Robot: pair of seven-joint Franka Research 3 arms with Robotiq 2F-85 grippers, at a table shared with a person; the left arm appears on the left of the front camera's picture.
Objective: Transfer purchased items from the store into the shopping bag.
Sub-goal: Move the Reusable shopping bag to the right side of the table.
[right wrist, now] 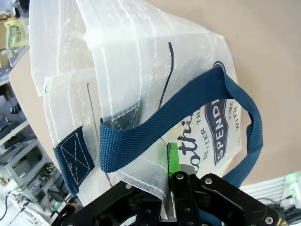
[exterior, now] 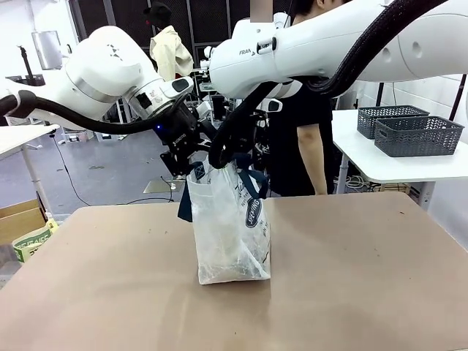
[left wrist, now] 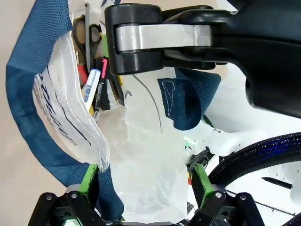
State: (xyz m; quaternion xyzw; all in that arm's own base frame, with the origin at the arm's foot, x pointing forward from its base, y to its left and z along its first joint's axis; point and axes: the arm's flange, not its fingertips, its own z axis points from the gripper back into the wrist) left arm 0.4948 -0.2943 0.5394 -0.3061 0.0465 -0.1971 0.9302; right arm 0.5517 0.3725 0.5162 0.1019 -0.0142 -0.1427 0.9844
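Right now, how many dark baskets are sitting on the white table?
2: both on the white table at far right, one basket nearer, the other basket just behind it and partly covered. More may be hidden.

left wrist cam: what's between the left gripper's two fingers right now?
In the left wrist view, the open left gripper straddles the shopping bag: its clear plastic mouth fills the gap, with the navy handle against one finger. Nothing is clamped.

A brown table spans the near scene. Far right, a white table carries two grey baskets. A person in black stands behind. A cardboard box sits far left.
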